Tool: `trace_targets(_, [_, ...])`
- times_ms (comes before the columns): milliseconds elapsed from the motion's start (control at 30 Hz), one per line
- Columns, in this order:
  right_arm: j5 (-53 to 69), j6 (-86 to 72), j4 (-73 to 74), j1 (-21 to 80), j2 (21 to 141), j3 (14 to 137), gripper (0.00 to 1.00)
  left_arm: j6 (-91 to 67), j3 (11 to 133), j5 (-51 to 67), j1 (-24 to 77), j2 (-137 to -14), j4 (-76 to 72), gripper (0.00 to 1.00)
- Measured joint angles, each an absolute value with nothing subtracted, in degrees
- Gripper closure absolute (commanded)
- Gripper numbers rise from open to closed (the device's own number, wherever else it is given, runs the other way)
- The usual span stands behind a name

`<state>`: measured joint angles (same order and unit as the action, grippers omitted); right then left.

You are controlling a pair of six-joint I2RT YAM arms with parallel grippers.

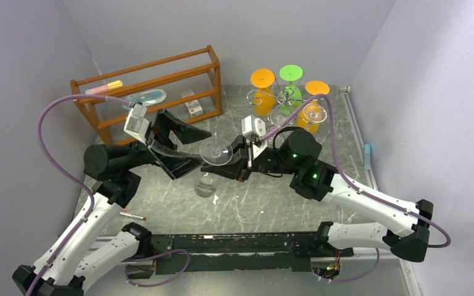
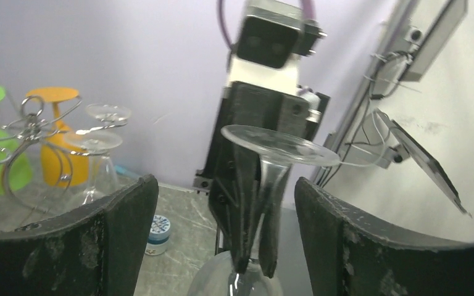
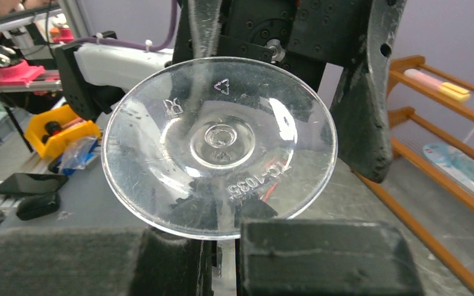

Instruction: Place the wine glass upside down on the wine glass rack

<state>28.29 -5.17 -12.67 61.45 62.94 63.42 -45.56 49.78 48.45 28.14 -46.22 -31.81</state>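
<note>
Right claw [image 3: 222, 250] grasps the inverted wine glass [image 3: 219, 145] by its stem, inside the released left claw [image 2: 225, 206].

Bright, even light, soft shadows; left wrist view blurred, glints on the wine glass [image 3: 219, 145].

Clear wine glass [image 1: 215, 152] inverted, mid-air; chrome rack [image 1: 282, 98] rear-R

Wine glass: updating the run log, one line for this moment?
right pincer shut on wine glass stem | foot up | left pincer open, either side | wine glass rack not reached
</note>
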Motion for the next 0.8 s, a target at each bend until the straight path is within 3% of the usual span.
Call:
trace_targets(333, [30.7,-9.74,-14.72,61.45,65.41,64.9,1.0,-46.94,48.1,53.06,28.16,-43.86,-39.03,0.39])
trace_targets(567, [30.72,-9.85,-14.7,61.45,66.96,66.3,1.0,-47.42,48.1,53.3,28.16,-46.65,-38.13,0.41])
trace_targets(800, [29.82,-9.61,-14.26,61.17,69.49,67.66,1.0,-45.8,48.34,52.82,28.38,-46.19,-35.03,0.61])
